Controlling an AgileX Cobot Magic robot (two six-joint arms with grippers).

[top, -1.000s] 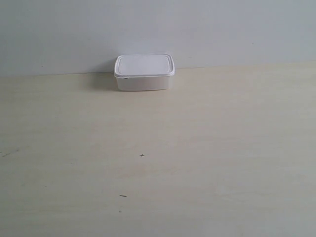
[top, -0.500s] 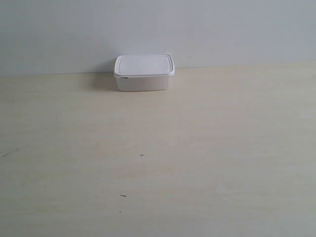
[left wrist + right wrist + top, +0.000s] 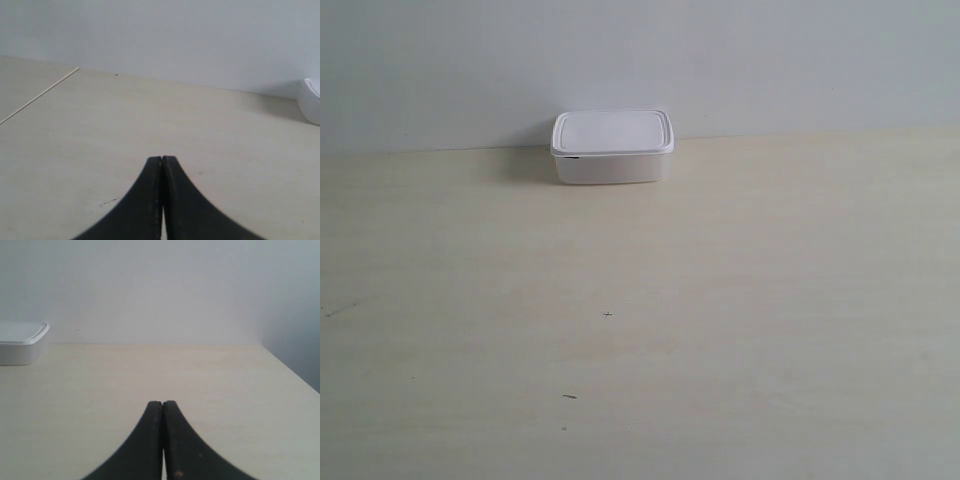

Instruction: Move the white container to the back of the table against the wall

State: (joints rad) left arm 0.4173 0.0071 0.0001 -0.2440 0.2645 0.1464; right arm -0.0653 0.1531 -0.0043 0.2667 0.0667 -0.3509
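Note:
The white container [image 3: 611,146] stands lid-on at the far edge of the cream table [image 3: 640,330], its back touching the grey-white wall [image 3: 640,60]. No arm shows in the exterior view. In the left wrist view only a sliver of the container [image 3: 312,100] shows at the frame's edge, far from my left gripper [image 3: 162,158], whose black tips are pressed together and empty. The right wrist view shows the container [image 3: 21,342] against the wall, well away from my right gripper [image 3: 162,402], which is shut on nothing.
A few tiny dark specks [image 3: 608,315] mark the table. The left wrist view shows a table edge or seam [image 3: 40,95]. In the right wrist view the table's side edge [image 3: 290,367] runs near a darker wall.

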